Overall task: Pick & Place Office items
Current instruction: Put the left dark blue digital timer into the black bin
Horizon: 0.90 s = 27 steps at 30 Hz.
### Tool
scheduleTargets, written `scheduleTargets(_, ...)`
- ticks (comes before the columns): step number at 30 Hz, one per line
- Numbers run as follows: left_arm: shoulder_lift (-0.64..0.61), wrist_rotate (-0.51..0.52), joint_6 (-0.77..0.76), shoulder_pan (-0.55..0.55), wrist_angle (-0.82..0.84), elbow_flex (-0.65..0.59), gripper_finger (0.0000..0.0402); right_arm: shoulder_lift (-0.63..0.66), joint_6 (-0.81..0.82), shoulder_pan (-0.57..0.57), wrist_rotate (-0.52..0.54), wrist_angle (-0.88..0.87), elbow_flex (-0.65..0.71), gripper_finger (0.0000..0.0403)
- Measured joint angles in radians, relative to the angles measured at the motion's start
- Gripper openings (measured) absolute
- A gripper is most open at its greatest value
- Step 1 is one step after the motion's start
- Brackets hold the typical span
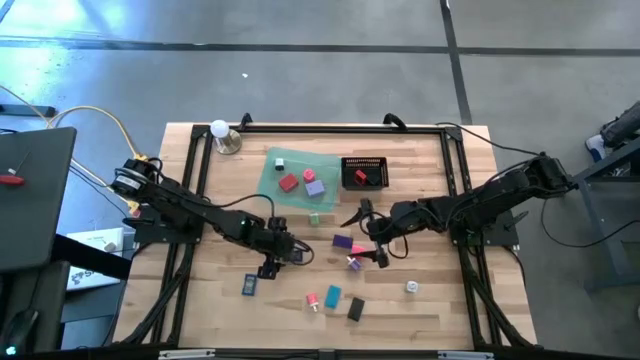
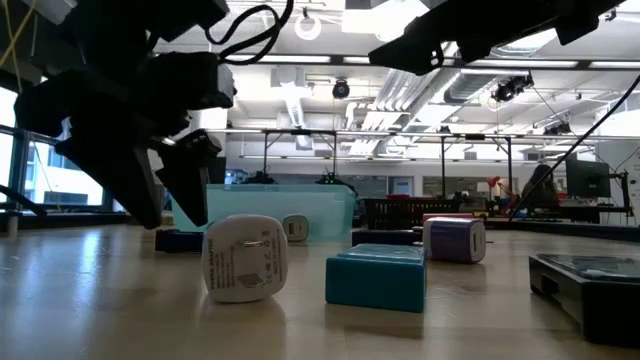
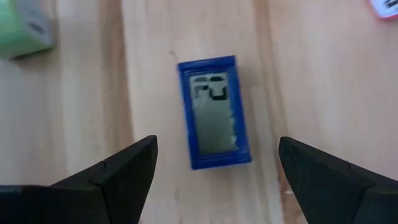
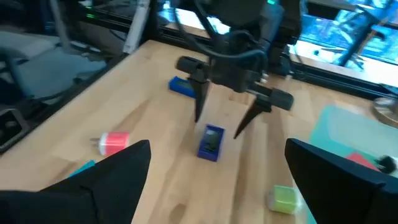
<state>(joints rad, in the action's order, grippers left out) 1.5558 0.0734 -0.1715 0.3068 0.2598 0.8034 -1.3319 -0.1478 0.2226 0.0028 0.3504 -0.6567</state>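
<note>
Your left pincer [image 3: 214, 180] is spread wide with nothing in it, hanging right over a small blue clip-like item with a grey face [image 3: 214, 112]. In the left wrist view the item lies flat on the counter [image 3: 81, 112] between the two fingers, touching neither. Looks like the pre-grasp step for that piece.

Using the green tray [image 1: 270, 180] as landmark:
- The blue item sits well off the tray, toward the counter's front edge, on the left arm's side.
- Tray already holds a red block [image 1: 289, 182] and a purple one [image 1: 316, 187].
- Black mesh basket [image 1: 365, 172] is just beside the tray, with something red inside.
- More loose pieces lie farther from the tray: a teal block [image 1: 333, 295], a black one [image 1: 355, 310], a pink-capped one [image 1: 312, 300] and a white one [image 1: 411, 287].

Right pincer [image 1: 372, 238] is also apart and empty, parked near the tray's front corner above a purple piece [image 1: 342, 241]. I can't tell if it's committed to that one.

Next move, my read: drop the left arm straight down until the fingers straddle the blue item's long sides, then close. It's thin and flat, so go low or the fingers will slide over it. Keep the arms clear of each other, since they're working close together.
</note>
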Motion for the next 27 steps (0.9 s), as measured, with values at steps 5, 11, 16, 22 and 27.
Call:
scheduleTargets(5, 0.000, -0.066, 0.000, -0.024, -0.127, -0.066, 0.0324, 0.000, -0.005, 0.000, -0.093, 0.009, 0.000, 0.0362)
scheduleTargets(11, 0.000, -0.082, 0.005, -0.044, -0.234, -0.121, 0.0324, 0.000, -0.005, 0.001, -0.157, 0.021, 0.000, 0.0362)
scheduleTargets(16, 0.001, -0.082, 0.024, -0.043, -0.244, -0.127, 0.0324, 0.000, -0.005, 0.001, -0.163, 0.021, 0.000, 0.0362)
scheduleTargets(22, 0.000, -0.086, -0.008, -0.043, -0.246, -0.138, 0.0314, 0.000, -0.005, 0.001, -0.163, 0.027, 0.000, 0.0362)
scheduleTargets(27, 0.021, -0.091, -0.014, -0.044, -0.255, -0.140, 0.0284, 0.000, -0.005, 0.001, -0.163, 0.031, 0.000, 0.0362)
